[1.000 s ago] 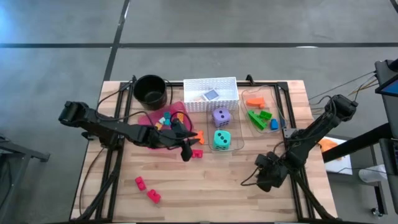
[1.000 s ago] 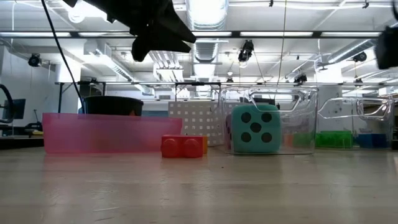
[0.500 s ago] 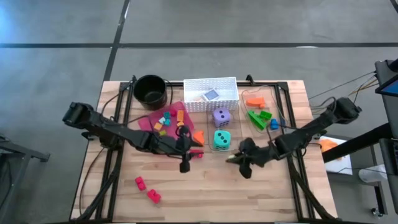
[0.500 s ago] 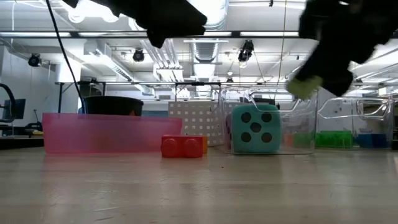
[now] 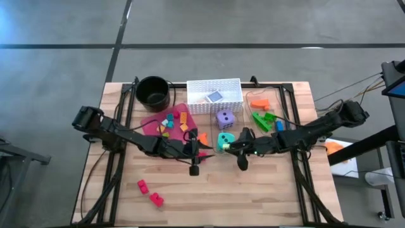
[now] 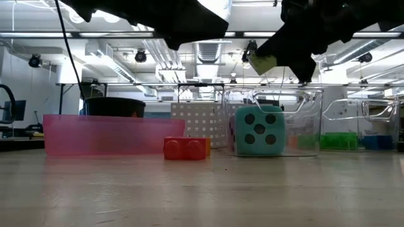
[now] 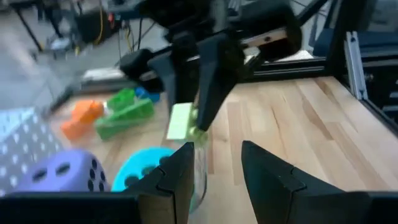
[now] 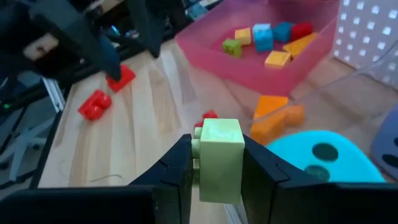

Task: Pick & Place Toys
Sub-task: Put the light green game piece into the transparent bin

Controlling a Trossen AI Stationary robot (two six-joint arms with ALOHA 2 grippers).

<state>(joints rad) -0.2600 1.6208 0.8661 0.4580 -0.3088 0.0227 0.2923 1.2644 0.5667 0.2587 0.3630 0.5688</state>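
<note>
My right claw (image 8: 214,180) is clamped on a pale green brick (image 8: 220,158), which sits squeezed between both fingers and is lifted clear of the worktop (image 5: 253,196). In the overhead view that claw (image 5: 235,147) hangs just beside the teal die (image 5: 223,141), which sits in a clear tub with the purple die (image 5: 224,118) behind it. From table height the green brick (image 6: 262,63) shows up in the air, above the teal die (image 6: 259,130).

My left claw (image 5: 197,152) hovers near the middle of the worktop, close to the right one, its fingers (image 7: 173,177) parted with nothing between them.

More bricks lie in the pink tray (image 5: 147,123): blue, yellow, green and orange pieces. An orange brick (image 5: 202,137) rests just outside the tray, and a red brick (image 6: 185,148) sits on the worktop in front of it. Two more red bricks (image 5: 148,192) lie close together, near the front left. Green, orange and blue bricks (image 5: 264,116) fill another clear tub on the right. A card (image 5: 214,97) lies in the white basket (image 5: 196,85).
</note>
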